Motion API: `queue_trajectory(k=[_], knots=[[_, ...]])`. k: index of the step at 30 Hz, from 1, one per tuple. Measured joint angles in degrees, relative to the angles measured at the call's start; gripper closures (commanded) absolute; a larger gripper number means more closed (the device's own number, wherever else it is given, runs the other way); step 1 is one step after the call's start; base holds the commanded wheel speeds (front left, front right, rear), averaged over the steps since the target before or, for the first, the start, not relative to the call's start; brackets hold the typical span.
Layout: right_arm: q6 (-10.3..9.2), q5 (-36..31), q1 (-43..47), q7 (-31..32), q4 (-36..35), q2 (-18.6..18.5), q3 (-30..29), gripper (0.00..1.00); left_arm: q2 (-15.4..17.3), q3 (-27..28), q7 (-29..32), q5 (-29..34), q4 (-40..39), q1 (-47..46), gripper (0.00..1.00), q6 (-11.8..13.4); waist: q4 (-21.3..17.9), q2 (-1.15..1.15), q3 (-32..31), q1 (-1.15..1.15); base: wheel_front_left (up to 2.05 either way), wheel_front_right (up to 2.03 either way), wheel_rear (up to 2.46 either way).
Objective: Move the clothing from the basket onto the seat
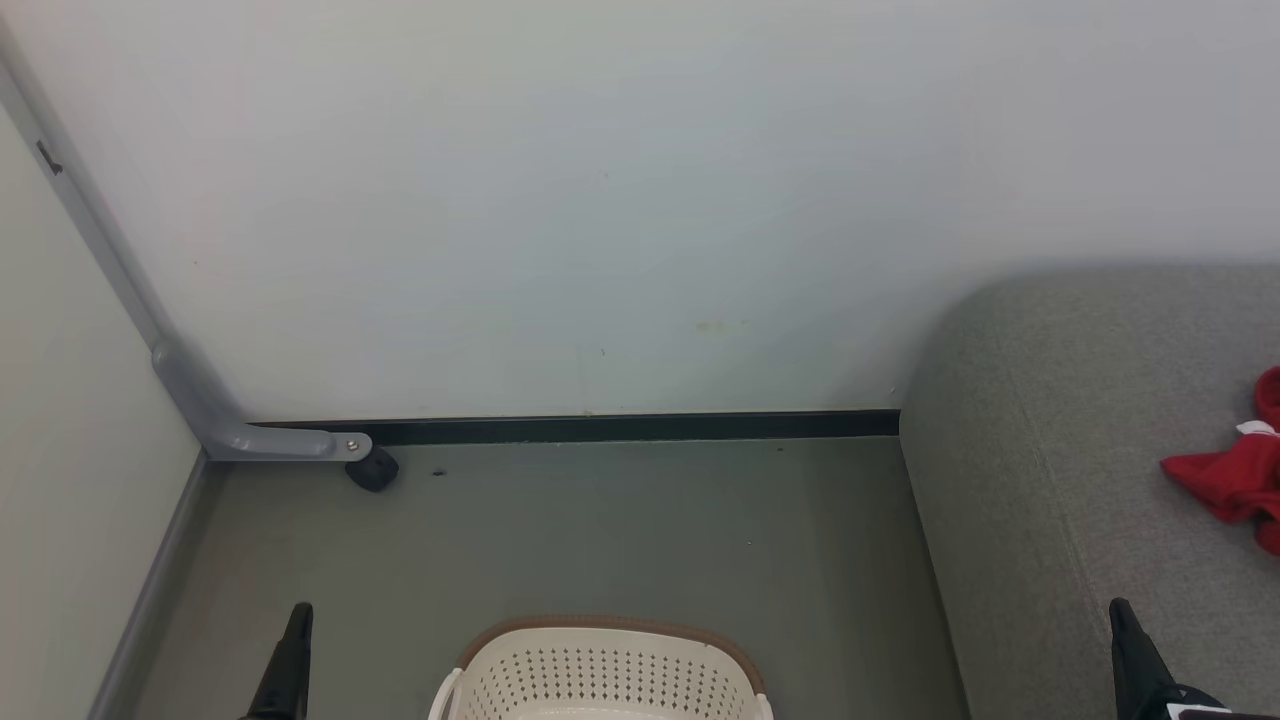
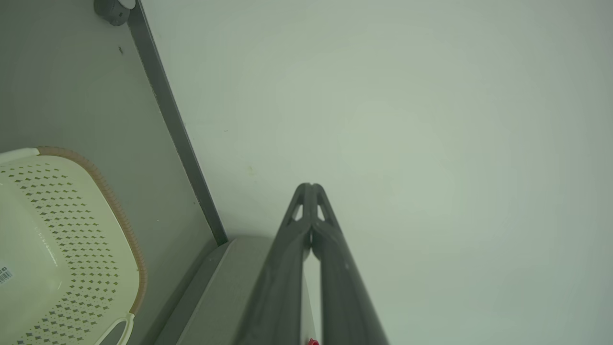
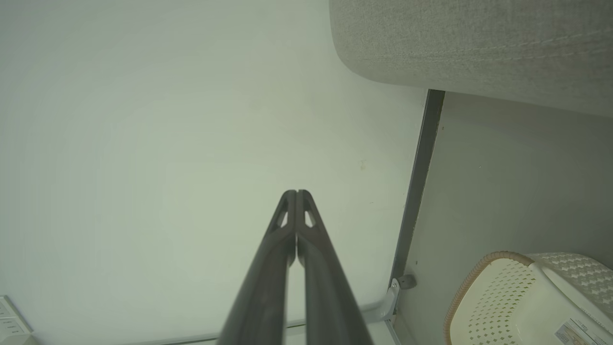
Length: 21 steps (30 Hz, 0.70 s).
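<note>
While both of my arms stand raised toward the wall, I hold nothing. The left pincer (image 1: 300, 615) has its two fingers pressed together, and the right pincer (image 1: 1122, 610) is the same, its tips touching with nothing between them. The clothing (image 1: 1235, 475) that I can see, a red piece with a little white, lies on the seat (image 1: 1050, 400) at the far right of my head view, partly cut by the picture edge. The basket (image 1: 600, 665) stands on the floor between my two pincers, near the seat. The parts of its inside that my wrist views show carry no red, but its bottom is hidden from me. So I judge that I am between two carries, or at the end. The next move calls for bending to look into the basket. If a garment remains, I must part one pincer, lower it inside and close on the fabric.
</note>
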Motion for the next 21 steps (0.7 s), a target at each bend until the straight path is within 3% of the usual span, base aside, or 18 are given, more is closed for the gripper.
queue_trajectory(k=[21], knots=[[0.0,0.0,0.0,0.0,0.0,0.0,0.0,1.0,0.0,0.0,0.0,0.0,0.0,0.0,1.0,0.0,0.0,0.0,0.0,0.0,0.0,0.0,0.0]])
